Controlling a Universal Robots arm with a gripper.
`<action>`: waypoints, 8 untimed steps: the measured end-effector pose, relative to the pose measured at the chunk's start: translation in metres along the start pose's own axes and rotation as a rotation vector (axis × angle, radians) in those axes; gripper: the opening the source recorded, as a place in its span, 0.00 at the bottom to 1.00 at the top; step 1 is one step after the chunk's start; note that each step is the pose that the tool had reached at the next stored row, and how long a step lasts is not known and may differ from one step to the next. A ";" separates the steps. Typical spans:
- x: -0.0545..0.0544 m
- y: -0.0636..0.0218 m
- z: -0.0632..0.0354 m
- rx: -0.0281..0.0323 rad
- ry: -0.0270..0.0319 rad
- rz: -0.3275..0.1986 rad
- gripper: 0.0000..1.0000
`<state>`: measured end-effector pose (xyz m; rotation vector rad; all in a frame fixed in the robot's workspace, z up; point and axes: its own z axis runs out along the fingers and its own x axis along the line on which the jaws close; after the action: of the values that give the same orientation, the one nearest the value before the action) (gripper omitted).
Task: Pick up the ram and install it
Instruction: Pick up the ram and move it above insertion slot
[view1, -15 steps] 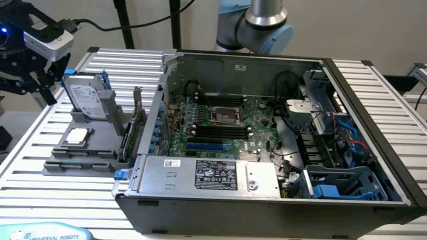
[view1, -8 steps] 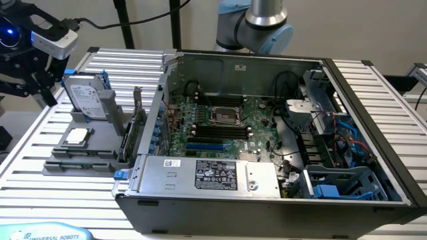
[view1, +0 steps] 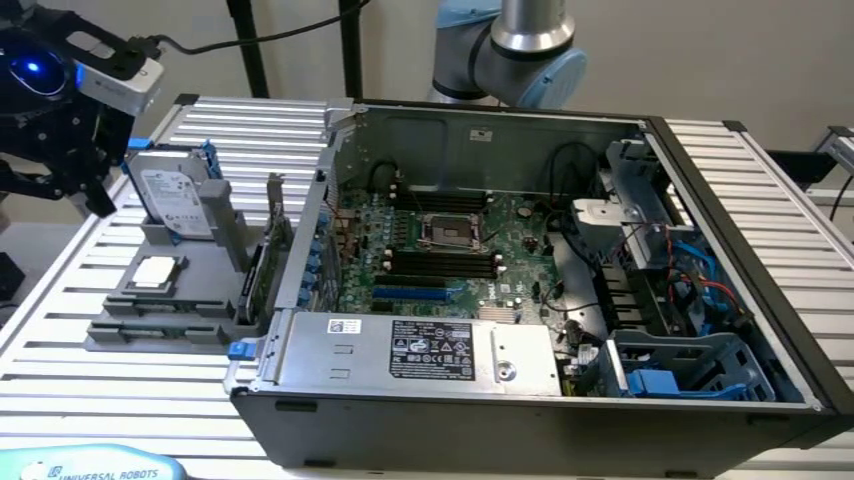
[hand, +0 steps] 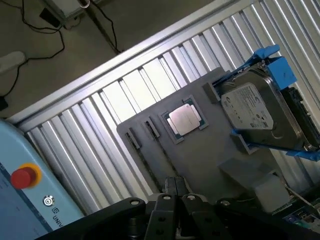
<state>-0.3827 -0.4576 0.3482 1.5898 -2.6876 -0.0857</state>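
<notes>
My gripper (view1: 94, 200) hangs shut, with nothing between its fingers, above the far left end of the slatted table, up and to the exterior view's left of the grey parts holder (view1: 200, 290). In the wrist view the gripper (hand: 172, 192) is over the holder's (hand: 200, 155) near edge. Two long narrow slots (hand: 150, 155) run along the holder. A thin dark strip sits edge-on in them, and I cannot tell whether it is the ram. The open computer case (view1: 534, 400) shows the motherboard's black memory slots (view1: 441, 262), which look empty.
On the holder stand a hard drive (view1: 171, 200) in a blue bracket, a square silver processor (view1: 156, 270) and a green card with a metal bracket (view1: 274, 255) beside the case wall. A blue pendant with a red button (hand: 25, 176) lies at the table's edge.
</notes>
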 end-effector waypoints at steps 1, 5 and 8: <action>0.000 -0.0001 0.0009 -0.0002 0.0011 -0.019 0.11; 0.000 -0.0003 0.0048 -0.0011 0.0052 -0.091 0.11; 0.000 -0.0005 0.0077 -0.0018 0.0082 -0.145 0.11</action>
<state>-0.3826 -0.4576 0.3404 1.7789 -2.5616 -0.0833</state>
